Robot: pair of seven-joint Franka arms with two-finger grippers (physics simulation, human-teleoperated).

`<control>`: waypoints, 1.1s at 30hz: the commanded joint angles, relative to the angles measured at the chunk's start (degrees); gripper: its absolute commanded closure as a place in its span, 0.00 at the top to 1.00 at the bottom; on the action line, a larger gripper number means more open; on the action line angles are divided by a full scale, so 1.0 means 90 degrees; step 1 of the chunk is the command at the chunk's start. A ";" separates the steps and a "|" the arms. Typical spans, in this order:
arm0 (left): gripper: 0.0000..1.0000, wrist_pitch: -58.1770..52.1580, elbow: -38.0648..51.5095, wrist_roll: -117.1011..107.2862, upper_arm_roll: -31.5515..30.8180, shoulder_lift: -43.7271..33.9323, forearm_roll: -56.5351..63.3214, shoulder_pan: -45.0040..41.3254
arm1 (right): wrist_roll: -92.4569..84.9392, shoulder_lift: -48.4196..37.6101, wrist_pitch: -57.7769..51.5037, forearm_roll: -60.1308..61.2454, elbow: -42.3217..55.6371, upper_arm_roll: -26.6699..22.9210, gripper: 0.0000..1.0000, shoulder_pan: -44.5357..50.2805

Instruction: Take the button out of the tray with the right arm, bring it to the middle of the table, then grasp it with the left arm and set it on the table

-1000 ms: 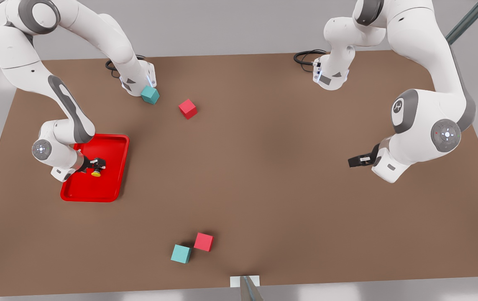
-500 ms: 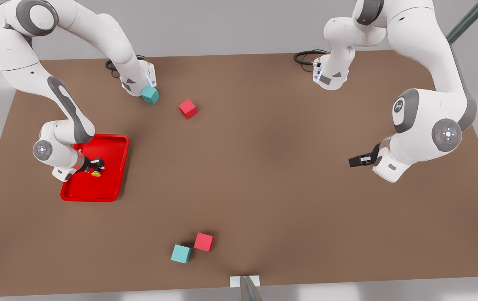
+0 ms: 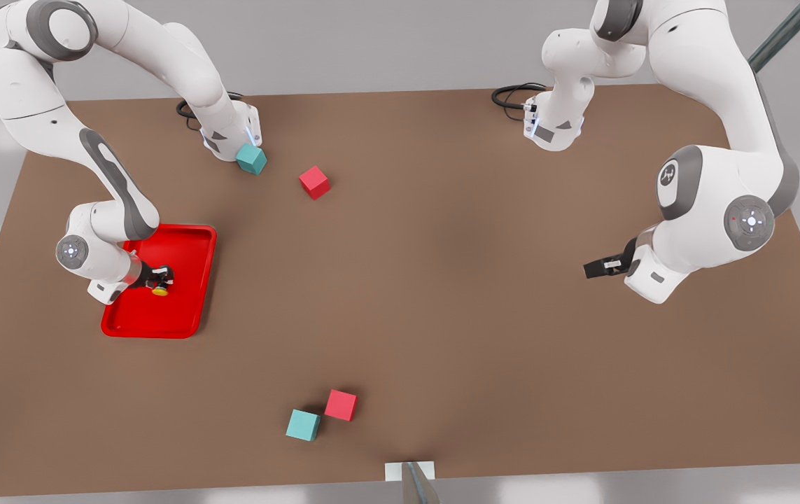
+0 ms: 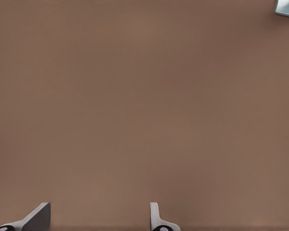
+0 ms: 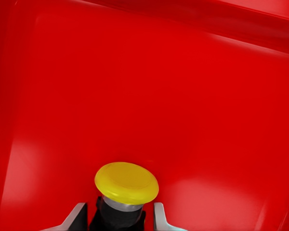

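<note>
The button [image 3: 159,290], a yellow cap on a dark base, stands in the red tray [image 3: 190,308] at the front view's left. My right gripper [image 3: 160,278] reaches down into the tray, and its fingers stand open on either side of the button's base. In the right wrist view the yellow button [image 5: 126,180] stands between the two fingertips of my right gripper [image 5: 118,219], over the tray floor [image 5: 183,96]. My left gripper [image 3: 595,268] hangs open over the bare table [image 3: 441,280] at the front view's right. The left wrist view has the open left gripper [image 4: 97,219] above brown tabletop.
A teal cube [image 3: 251,159] and a red cube [image 3: 314,182] lie at the back near the right arm's base. Another teal cube [image 3: 302,425] and red cube [image 3: 341,404] touch near the front edge. A small white block [image 3: 410,470] sits at the front edge.
My right gripper's fingers have drawn in around the button and the wrist shifted slightly. The left arm has barely moved.
</note>
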 commanded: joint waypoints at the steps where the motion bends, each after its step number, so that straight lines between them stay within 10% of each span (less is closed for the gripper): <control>1: 1.00 -0.0007 0.0006 -0.0023 -0.0002 -0.0009 0.0004 -0.0009 | -0.0008 -0.0005 -0.0004 0.0010 0.0003 0.0002 0.61 0.0001; 33: 1.00 -0.0144 0.0006 -0.0042 -0.0011 -0.0058 0.0004 -0.0009 | 0.0276 -0.0317 -0.1029 0.0224 0.0549 0.0090 0.49 0.0459</control>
